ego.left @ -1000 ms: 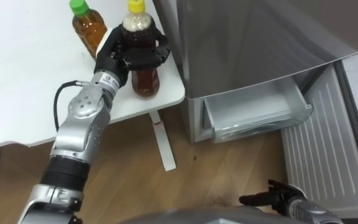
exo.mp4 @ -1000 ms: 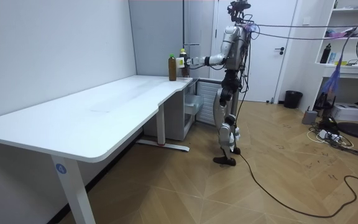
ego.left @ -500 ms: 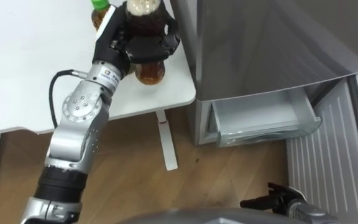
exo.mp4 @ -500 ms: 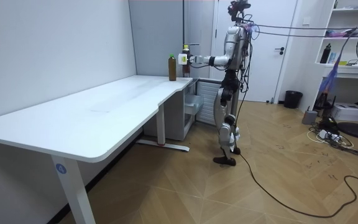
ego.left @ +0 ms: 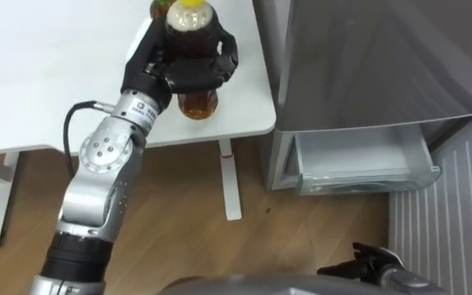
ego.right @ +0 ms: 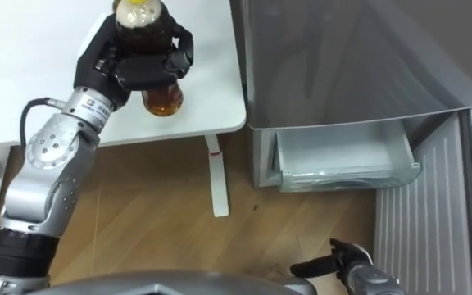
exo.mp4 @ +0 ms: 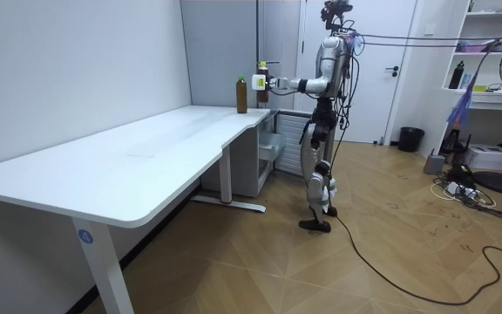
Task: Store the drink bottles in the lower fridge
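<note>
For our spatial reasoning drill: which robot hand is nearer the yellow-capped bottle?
Left. The left hand is curled round the yellow-capped bottle; the right hand hangs low, well apart from it.

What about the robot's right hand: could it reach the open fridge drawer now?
Probably yes. The right hand hangs low, open and empty, and only bare floor shows between it and the open drawer. The left hand is busy holding the bottle.

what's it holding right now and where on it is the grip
The left hand is curled round the middle of the yellow-capped drink bottle, leaving cap and base showing. The right hand holds nothing.
</note>
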